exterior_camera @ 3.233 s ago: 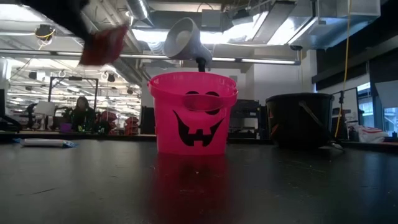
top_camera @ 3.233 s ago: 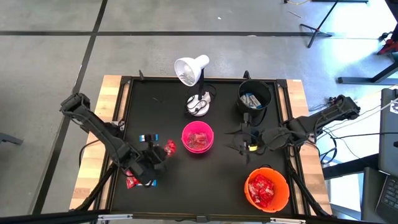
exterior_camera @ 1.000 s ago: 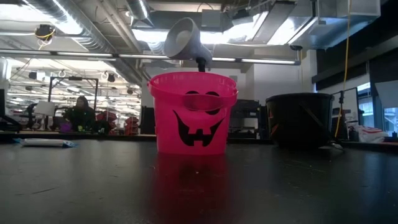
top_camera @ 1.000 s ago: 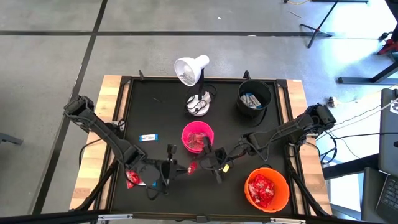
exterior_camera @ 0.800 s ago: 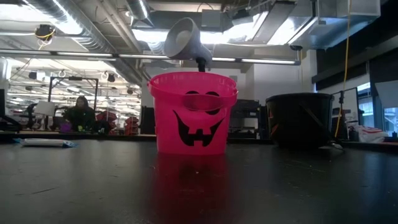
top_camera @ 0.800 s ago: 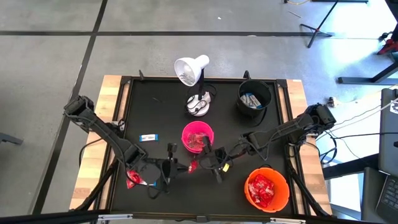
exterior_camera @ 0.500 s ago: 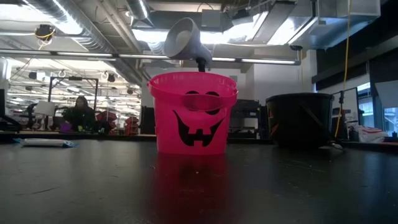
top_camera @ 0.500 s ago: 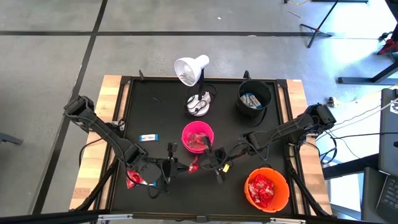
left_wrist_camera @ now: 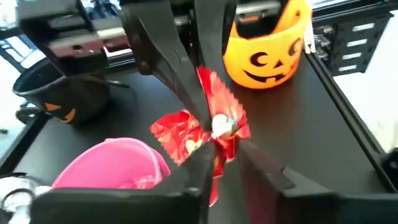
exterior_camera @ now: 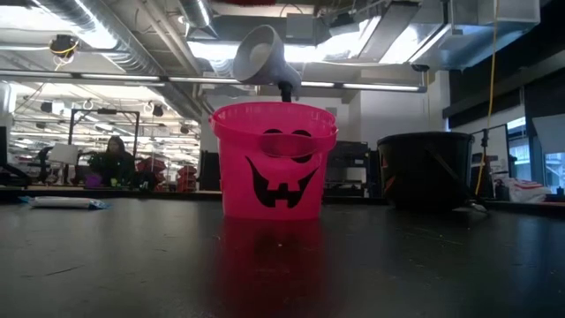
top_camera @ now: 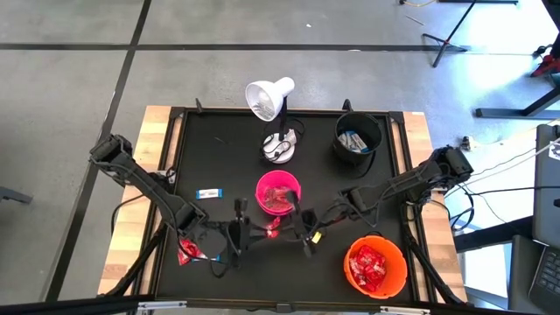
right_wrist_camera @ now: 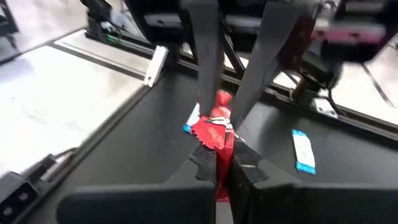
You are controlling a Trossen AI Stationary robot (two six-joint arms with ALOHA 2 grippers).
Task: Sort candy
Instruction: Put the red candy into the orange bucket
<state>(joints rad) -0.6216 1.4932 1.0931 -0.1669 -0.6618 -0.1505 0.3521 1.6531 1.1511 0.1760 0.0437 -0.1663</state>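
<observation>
High view shows my two arms meeting over the black counter [top_camera: 219, 157], just in front of the pink bucket [top_camera: 278, 192]. A red candy [top_camera: 271, 228] hangs between them in a handover. My right tool [right_wrist_camera: 222, 167] is clamped shut on the wrapper; my left tool [left_wrist_camera: 217, 152] stands slightly parted around its other end. To do this well, I should let the left fingers clear the foil before the right arm draws away toward the orange bucket [top_camera: 376, 265].
</observation>
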